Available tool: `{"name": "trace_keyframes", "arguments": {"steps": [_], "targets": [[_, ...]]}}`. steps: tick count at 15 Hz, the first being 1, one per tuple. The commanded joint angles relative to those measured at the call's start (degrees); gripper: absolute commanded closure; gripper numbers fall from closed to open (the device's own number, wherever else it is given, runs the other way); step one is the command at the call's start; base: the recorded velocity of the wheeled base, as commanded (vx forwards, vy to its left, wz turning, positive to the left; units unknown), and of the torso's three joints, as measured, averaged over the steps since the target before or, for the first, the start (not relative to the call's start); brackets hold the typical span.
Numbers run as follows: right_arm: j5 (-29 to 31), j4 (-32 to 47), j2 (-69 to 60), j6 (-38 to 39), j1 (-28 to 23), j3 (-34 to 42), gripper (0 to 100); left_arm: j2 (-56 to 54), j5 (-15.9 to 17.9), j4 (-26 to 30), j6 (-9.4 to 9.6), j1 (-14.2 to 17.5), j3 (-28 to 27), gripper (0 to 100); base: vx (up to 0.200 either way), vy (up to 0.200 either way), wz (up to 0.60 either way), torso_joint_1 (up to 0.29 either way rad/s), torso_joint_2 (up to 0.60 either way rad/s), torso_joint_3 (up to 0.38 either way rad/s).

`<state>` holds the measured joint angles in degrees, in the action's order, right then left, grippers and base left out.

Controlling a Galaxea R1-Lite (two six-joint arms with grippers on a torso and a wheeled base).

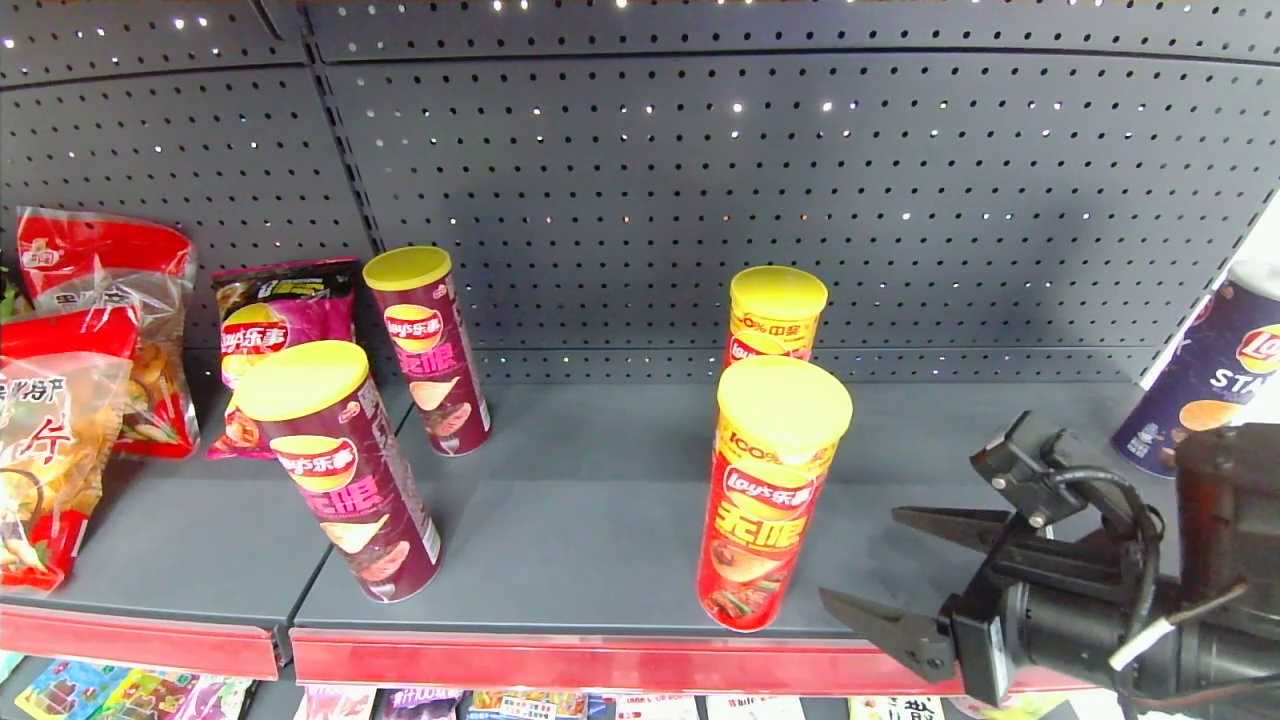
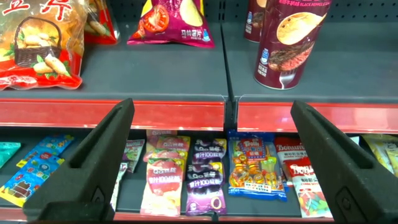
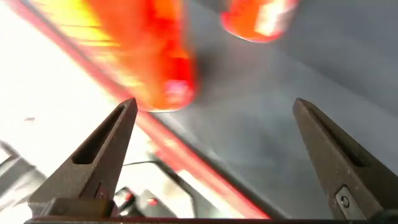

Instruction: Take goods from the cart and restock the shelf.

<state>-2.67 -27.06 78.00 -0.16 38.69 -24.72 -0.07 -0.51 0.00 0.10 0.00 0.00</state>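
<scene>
The right gripper (image 1: 862, 558) is held just off the front edge of the shelf (image 1: 600, 500), toward its right corner. Its jaws are spread wide and nothing is gripped. The left gripper (image 2: 212, 106) is seen before the same red front edge, equally wide open and empty, and sweet packets (image 2: 205, 180) are laid out on the lower shelf (image 2: 134, 190) beneath it.

Nearest the front edge, right of the middle, the front red crisp can (image 1: 770, 500) is stood upright, just beside the right gripper's fingertips but apart from them. Toward the front left, the front maroon crisp can (image 1: 340, 470) is stood upright too.

Farther back, the rear red crisp can (image 1: 775, 315) is placed directly behind the front red one, and the rear maroon crisp can (image 1: 428, 350) behind the front maroon one. A purple crisp bag (image 1: 280, 320) is propped just beside the rear maroon can, toward the left. Clear snack bags (image 1: 90, 330) are stacked at the left end, and a blue crisp can (image 1: 1210, 370) is set at the right end. The shelf is backed by a grey pegboard panel (image 1: 700, 200).
</scene>
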Motion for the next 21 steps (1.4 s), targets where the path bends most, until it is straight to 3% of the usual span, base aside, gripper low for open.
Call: {"name": "trace_keyframes", "arguments": {"steps": [1, 6, 9, 21], "targets": [[-2.87, -0.18, -2.41, -2.04, -0.81, -0.06, 0, 0.07, -0.02, 0.00, -0.01, 0.00, 0.00, 0, 0.000, 0.000, 0.00, 0.000, 0.00, 0.000], [-6.03, -2.29, 1.63, -4.94, 0.51, -0.77, 0, 0.07, -0.02, 0.00, -0.01, 0.00, 0.00, 0, 0.000, 0.000, 0.00, 0.000, 0.00, 0.000], [-6.21, -8.80, 5.76, -5.38, 0.68, -0.24, 0, 0.07, -0.10, 0.00, -0.01, 0.00, 0.00, 0, 0.000, 0.000, 0.00, 0.000, 0.00, 0.000], [-7.61, -10.38, 10.60, -7.75, 1.47, -3.67, 0, 0.07, -0.10, 0.00, -0.01, 0.00, 0.00, 0, 0.000, 0.000, 0.00, 0.000, 0.00, 0.000]]}}
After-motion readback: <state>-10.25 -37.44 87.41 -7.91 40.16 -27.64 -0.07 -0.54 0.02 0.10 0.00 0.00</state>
